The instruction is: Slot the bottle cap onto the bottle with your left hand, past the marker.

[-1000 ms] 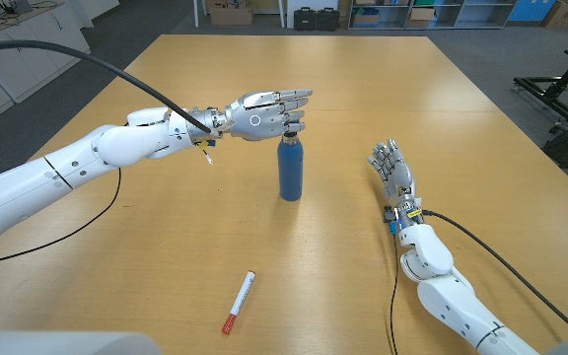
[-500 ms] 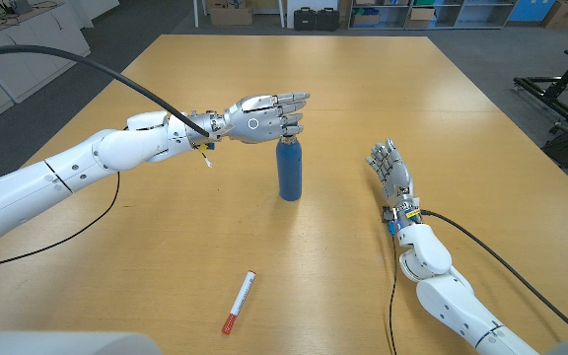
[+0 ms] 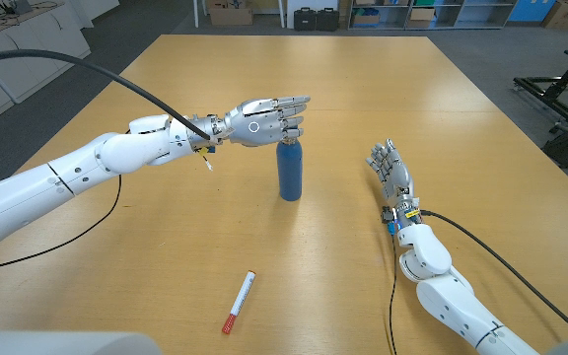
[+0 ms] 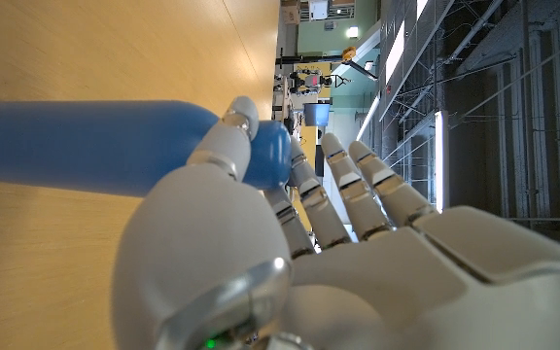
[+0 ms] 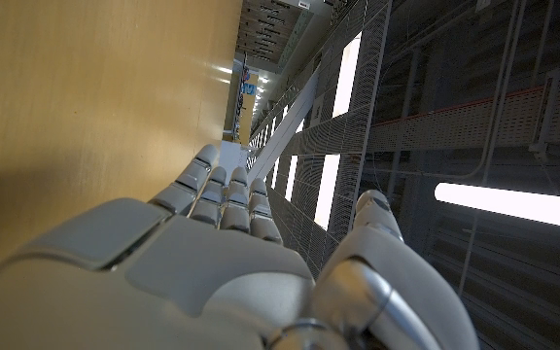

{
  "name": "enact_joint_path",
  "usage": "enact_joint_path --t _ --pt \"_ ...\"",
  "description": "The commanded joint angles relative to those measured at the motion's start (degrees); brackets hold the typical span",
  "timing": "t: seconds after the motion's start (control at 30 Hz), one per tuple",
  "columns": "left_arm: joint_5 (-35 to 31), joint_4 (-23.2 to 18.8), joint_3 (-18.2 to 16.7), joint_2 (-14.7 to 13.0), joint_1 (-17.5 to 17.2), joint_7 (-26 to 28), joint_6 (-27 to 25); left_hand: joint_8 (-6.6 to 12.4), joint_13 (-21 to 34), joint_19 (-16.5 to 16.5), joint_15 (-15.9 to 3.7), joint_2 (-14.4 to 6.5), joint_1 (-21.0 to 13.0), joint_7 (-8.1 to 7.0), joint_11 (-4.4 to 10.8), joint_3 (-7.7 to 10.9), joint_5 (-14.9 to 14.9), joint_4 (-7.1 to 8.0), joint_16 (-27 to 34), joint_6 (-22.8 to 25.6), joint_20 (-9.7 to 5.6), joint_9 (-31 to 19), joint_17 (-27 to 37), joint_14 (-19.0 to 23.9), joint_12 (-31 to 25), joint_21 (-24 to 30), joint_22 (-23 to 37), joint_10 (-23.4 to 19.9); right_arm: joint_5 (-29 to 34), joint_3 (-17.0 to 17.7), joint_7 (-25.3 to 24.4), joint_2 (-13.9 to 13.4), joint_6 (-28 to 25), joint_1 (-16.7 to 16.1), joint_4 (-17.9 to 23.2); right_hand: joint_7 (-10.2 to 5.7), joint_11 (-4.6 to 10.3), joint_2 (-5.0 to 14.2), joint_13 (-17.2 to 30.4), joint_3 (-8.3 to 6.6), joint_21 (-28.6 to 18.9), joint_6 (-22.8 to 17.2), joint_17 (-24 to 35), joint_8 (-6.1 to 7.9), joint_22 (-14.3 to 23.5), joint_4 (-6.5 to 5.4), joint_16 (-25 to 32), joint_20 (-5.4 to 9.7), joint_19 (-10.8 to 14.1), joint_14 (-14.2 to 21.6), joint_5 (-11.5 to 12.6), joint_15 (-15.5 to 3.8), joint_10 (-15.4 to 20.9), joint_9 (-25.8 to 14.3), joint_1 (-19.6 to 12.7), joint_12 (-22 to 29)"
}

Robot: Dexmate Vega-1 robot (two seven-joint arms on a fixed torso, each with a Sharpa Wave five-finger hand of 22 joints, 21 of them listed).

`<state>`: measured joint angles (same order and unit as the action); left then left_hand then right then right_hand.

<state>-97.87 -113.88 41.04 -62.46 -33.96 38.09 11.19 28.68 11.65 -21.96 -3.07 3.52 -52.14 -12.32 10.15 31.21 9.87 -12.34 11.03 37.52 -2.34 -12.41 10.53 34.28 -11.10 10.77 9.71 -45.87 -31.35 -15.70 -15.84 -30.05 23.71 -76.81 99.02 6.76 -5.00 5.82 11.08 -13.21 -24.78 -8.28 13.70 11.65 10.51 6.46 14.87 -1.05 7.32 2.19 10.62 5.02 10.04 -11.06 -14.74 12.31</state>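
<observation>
— Two robot hands are over the light wooden table (image 3: pixel 383 79); what is each doing?

— The left hand (image 3: pixel 264 116) hangs above the middle of the table, right at the top of the upright dark blue cylindrical bottle (image 3: pixel 290 170). In the left wrist view the left hand (image 4: pixel 290 243) has its thumb (image 4: pixel 224 146) laid against the rounded blue bottle cap (image 4: pixel 268 156), which sits at the end of the bottle (image 4: pixel 86 146), with the other fingers (image 4: pixel 358 190) stretched out straight beside it.

— Is the cap gripped?

— The thumb touches it and a finger lies close on the other side, but whether the hand truly pinches the cap cannot be told. From the head view the cap (image 3: pixel 290 141) is mostly hidden under the fingers.

— And the cap is on the bottle?

— It appears seated on the bottle's neck, in line with the body; a thread or gap cannot be made out.

— Where is the marker?

— The white marker with a red end (image 3: pixel 238 303) lies on the table near the robot's edge, well apart from the bottle and on the robot's side of it, tilted slightly.

— The right hand?

— The right hand (image 3: pixel 392 170) stands on the table to the right of the bottle, well apart from it, fingers extended together and holding nothing. The right wrist view shows the same hand (image 5: pixel 212 243), its fingers (image 5: pixel 227 190) straight along the tabletop (image 5: pixel 86 97).
</observation>
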Motion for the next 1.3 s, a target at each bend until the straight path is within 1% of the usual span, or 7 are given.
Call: enact_joint_path --t 0.03,0.43,0.5,0.67,0.9,1.13,1.3 --pt "0.01 -0.43 0.1 0.0 -0.67 -0.87 -0.88 0.86 0.15 -0.04 -9.31 0.37 -0.09 -0.22 2.64 2.69 0.08 2.43 -0.27 4.31 -3.29 -0.14 0.32 -0.12 0.23 0.05 0.1 -2.14 -0.27 0.03 0.18 -0.1 0.03 -0.22 -0.1 -0.1 0.14 0.33 0.24 0.21 0.11 -0.59 0.35 -0.03 0.29 -0.22 -0.02 0.02 0.47 0.41 0.59 0.01 0.53 -0.25 0.13 0.04" --pt "-0.62 -0.74 -0.51 -0.62 -2.3 -1.48 -3.24 0.22 0.27 0.27 -9.12 1.99 1.03 -0.18 2.61 2.3 0.15 2.71 -0.36 1.67 -3.13 -0.09 0.37 -1.03 0.34 0.02 0.12 0.23 0.12 -0.07 0.13 -0.41 -0.26 -0.21 0.31 -0.17 0.12 0.34 0.24 0.22 0.23 -0.62 0.36 -0.03 0.29 -0.22 -0.04 0.02 0.55 0.41 0.59 0.01 0.57 -0.25 0.13 0.05" --pt "-1.26 -1.06 -0.66 -0.76 -2.61 -2.16 -3.89 -0.4 0.23 0.86 -9.08 2.59 2.8 -0.2 2.61 1.87 0.3 3.16 -0.36 -0.88 -2.9 -0.04 0.46 -1.85 0.51 -0.02 0.15 2.91 0.12 -0.12 0.11 -0.38 -0.3 -0.17 0.34 -0.17 0.05 0.34 0.24 0.22 0.24 -0.63 0.36 -0.03 0.29 -0.22 -0.03 0.01 0.57 0.45 0.59 0.05 0.58 -0.25 0.13 0.05" --pt "-2.27 -1.42 -0.93 -0.99 -3.01 -3.01 -4.85 -0.97 0.2 1.93 -8.93 3.63 4.69 -0.22 2.56 1.35 0.5 3.22 -0.31 -3.48 -2.25 0.0 0.59 -3.13 0.57 -0.14 0.15 5.19 0.23 -0.21 0.03 -0.33 -0.35 -0.11 0.38 -0.18 0.12 0.34 0.24 0.22 0.27 -0.64 0.36 -0.02 0.3 -0.22 -0.03 0.0 0.59 0.46 0.59 0.09 0.6 -0.25 0.13 0.06" --pt "-3.33 -1.34 -0.94 -0.63 -3.04 -3.59 -5.67 -3.15 0.18 3.47 -8.92 4.64 7.92 -0.19 2.49 0.93 0.98 3.19 -0.49 -11.09 -1.48 0.17 0.7 -6.98 0.78 -0.07 0.17 13.07 0.37 -0.37 -0.08 -0.25 -0.5 0.02 0.33 -0.21 0.1 0.35 0.24 0.23 0.34 -0.61 0.36 -0.04 0.3 -0.22 -0.05 -0.02 0.58 0.44 0.59 0.06 0.71 -0.25 0.12 0.1" --pt "-4.2 -1.0 -0.7 -0.19 -2.91 -3.53 -6.35 -4.28 0.21 4.23 -8.97 5.09 9.88 -0.19 2.42 0.44 1.14 3.25 -0.39 -15.2 -0.96 0.2 0.76 -9.14 0.81 -0.08 0.16 17.5 0.24 -0.45 -0.13 -0.03 -0.45 0.12 0.11 -0.25 0.06 0.36 0.24 0.23 0.38 -0.66 0.37 -0.02 0.3 -0.22 -0.05 -0.01 0.65 0.46 0.6 0.03 0.76 -0.25 0.12 0.11" --pt "-4.76 -0.59 -0.6 -0.16 -3.08 -3.05 -7.25 -4.6 0.22 4.33 -8.91 5.3 10.34 -0.12 2.38 0.27 1.17 3.17 -0.46 -16.44 -0.87 0.21 0.74 -9.81 0.83 -0.05 0.16 18.79 0.24 -0.43 -0.15 -0.05 -0.44 0.13 0.09 -0.29 0.08 0.36 0.24 0.23 0.45 -0.62 0.37 -0.04 0.3 -0.22 -0.04 -0.01 0.6 0.51 0.6 0.11 0.72 -0.25 0.11 0.09"
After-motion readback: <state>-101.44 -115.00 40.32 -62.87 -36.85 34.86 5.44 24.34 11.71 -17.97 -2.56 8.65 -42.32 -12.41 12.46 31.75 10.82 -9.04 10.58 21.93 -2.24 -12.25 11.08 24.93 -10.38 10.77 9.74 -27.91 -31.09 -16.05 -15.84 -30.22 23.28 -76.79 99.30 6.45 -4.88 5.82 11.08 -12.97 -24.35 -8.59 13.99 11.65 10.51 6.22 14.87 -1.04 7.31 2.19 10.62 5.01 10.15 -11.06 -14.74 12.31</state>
